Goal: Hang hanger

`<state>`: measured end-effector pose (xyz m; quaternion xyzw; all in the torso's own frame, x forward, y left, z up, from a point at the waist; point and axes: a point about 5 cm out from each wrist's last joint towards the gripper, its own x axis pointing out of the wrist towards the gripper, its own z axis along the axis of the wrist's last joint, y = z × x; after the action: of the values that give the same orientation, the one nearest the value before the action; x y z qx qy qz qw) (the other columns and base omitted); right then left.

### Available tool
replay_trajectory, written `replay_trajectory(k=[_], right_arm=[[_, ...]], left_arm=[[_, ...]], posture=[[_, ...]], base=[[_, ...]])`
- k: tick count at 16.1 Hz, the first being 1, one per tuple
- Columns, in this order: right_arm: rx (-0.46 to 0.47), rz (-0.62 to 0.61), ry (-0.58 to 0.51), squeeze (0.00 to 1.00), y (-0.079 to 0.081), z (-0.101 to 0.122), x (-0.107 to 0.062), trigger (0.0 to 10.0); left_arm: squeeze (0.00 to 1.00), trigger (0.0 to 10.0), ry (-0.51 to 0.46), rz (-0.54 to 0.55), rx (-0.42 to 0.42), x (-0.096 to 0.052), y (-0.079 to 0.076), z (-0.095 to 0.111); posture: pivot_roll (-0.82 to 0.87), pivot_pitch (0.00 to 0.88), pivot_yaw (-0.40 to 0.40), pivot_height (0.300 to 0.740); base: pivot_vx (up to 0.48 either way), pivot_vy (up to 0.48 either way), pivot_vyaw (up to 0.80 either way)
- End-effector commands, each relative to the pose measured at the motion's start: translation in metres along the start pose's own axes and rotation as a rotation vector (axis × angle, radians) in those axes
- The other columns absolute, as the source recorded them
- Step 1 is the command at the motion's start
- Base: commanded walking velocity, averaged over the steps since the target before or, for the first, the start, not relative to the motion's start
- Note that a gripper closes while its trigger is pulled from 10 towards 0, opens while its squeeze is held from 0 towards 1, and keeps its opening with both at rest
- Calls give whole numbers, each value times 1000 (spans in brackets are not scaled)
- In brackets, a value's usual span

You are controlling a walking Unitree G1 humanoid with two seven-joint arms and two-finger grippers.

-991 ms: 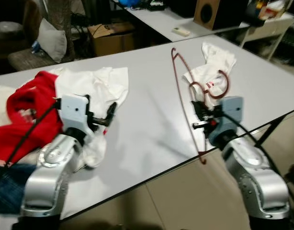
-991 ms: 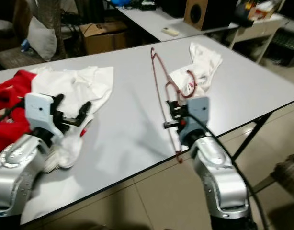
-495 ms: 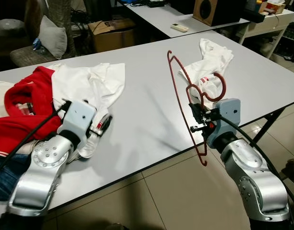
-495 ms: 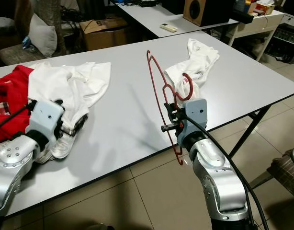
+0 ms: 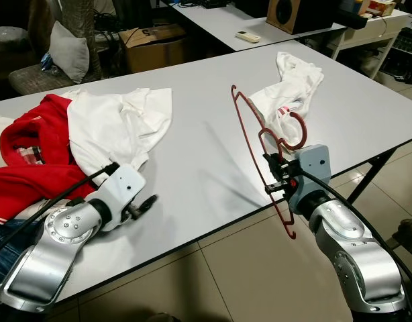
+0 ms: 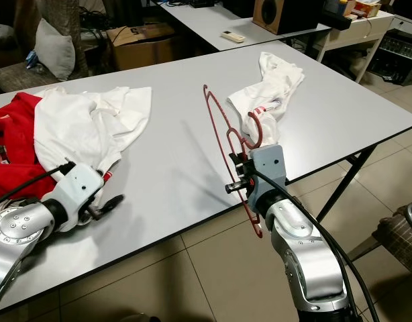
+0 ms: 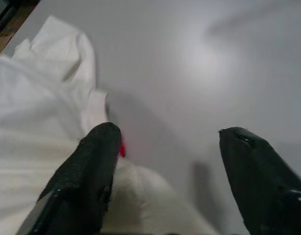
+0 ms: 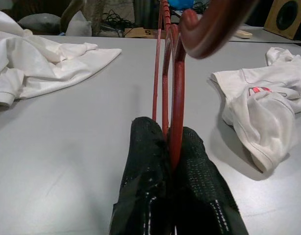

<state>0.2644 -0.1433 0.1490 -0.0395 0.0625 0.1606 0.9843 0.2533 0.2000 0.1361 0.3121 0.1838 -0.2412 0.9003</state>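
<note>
Looking at the head views, you have the right end effector (image 5: 272,176) clenched on the red hanger (image 5: 260,151) right of frame centre, at the near edge of the grey counter (image 5: 206,141). The hanger stands nearly on edge, its hook (image 5: 296,131) curling up beside the pale wrist housing and its lowest corner dropping past the counter edge over the tiled floor (image 5: 233,282). In the right wrist view you can see both black fingers (image 8: 145,161) pressed together on the hanger's red wire (image 8: 176,98), which runs straight away from the camera. Just beyond the hanger, toward the upper right of the frame, lies a crumpled white garment (image 5: 290,87) with a small red mark. Your left end effector (image 5: 140,206) sits low over the counter at lower left, released, its fingers (image 7: 91,171) spread with bare counter between them. One of those fingers lies against the hem of a white shirt (image 5: 119,121), spread at the left of the frame. The shirt partly overlaps a red garment (image 5: 31,161) at the far left edge.
</note>
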Motion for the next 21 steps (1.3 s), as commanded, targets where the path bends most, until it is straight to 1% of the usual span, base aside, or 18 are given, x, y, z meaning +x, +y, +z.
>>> replay_trajectory(k=[1,4,6,12,14,17,21], right_arm=[[-4,-1,18,0,-1,-3,0,10000],[-9,1,24,0,-1,-4,0,10000],[-14,1,30,0,0,-5,-1,10000],[-23,-3,36,0,0,-7,-1,10000],[-24,-3,35,0,0,-7,0,10000],[-24,-2,31,0,0,-6,1,10000],[-42,1,32,0,-1,-6,2,10000]], left_arm=[[0,0,38,10,35,-2,1,-4],[0,0,103,62,66,-3,9,-11],[0,0,146,45,105,-3,8,-15],[0,0,142,42,94,-1,7,-14],[0,0,156,66,91,1,11,-15],[0,0,183,109,109,1,18,-19],[0,0,175,161,103,3,26,-19]], posture=[[-29,0,33,740],[-30,0,36,740],[-31,0,41,740],[-31,0,43,740],[-30,0,46,740],[-31,0,47,740],[-39,0,47,740]], base=[[0,0,0],[0,0,0],[0,0,0],[0,0,0],[0,0,0],[0,0,0],[0,0,0]])
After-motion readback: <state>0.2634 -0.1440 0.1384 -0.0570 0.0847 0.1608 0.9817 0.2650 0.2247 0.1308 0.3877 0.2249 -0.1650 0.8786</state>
